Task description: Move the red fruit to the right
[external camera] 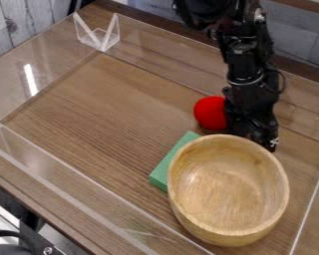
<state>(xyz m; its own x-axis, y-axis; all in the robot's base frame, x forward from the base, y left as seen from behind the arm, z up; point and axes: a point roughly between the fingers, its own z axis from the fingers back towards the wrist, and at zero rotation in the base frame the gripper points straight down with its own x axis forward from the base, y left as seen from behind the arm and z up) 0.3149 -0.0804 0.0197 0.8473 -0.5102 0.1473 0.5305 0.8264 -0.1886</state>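
Wood-grain table (pixel 96 110) w/ clear walls — gripper (pixel 261 127) spread beside red fruit (pixel 210 112).

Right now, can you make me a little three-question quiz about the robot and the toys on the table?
1. True or false: the red fruit is inside the wooden bowl.
2. Which thing pokes out from under the bowl's left side? A) a blue cup B) a flat green piece C) a spoon
3. On which side of the red fruit, as the camera sees it, is the gripper?

Key
1. False: it sits on the table, just behind the bowl.
2. B: the flat green piece.
3. The right side, close beside it, pointing down.
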